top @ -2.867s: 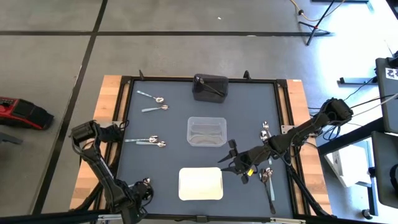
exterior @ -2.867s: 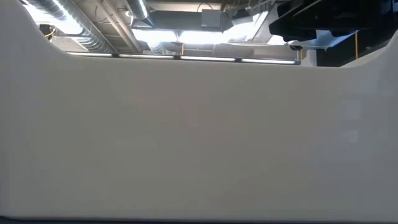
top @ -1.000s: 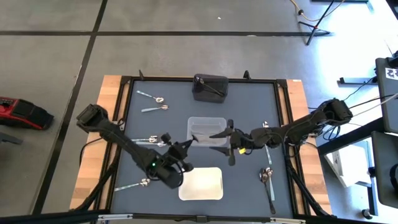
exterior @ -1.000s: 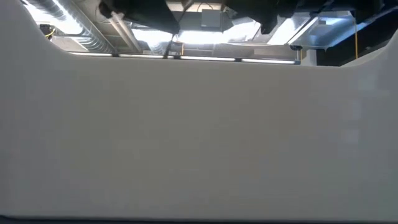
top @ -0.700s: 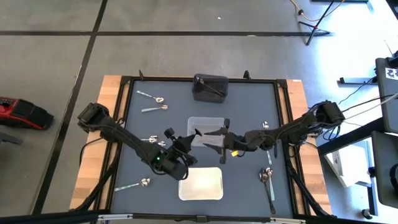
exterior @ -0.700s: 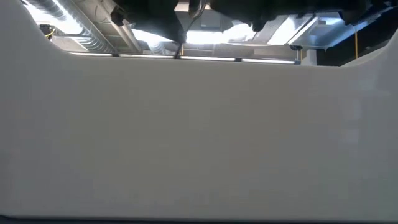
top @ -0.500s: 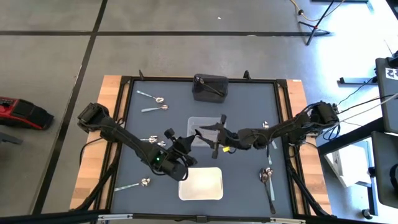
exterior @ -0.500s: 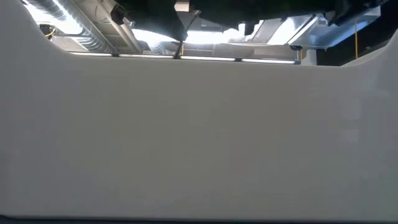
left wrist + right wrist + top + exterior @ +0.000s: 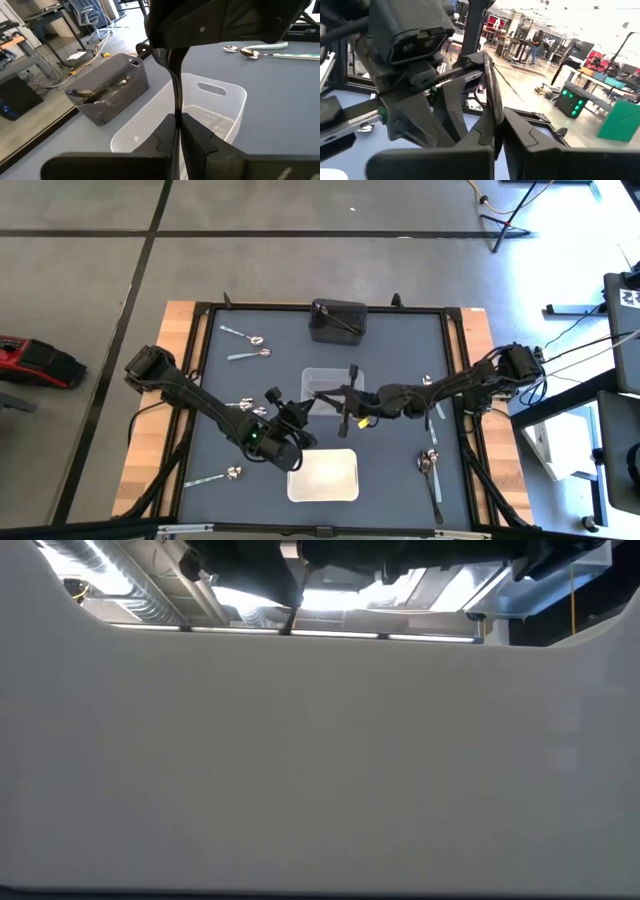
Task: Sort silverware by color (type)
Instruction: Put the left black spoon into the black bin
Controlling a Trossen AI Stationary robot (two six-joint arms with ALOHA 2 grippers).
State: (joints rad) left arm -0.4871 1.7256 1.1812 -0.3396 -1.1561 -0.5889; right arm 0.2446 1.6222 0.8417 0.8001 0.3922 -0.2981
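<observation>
Left arm reaches from the left edge of the surface diagonally toward the centre, elbow low, wrist near the middle. Left pincer [image 9: 300,408] sits just left of centre, fingers [image 9: 197,137] pressed together on a thin dark handle. Right arm extends from the right edge, stretched almost level toward the centre. Right pincer [image 9: 345,396] is at the middle of the surface, fingers [image 9: 530,137] closed on a slender dark handle. The two pincers stand close together, facing one another
</observation>
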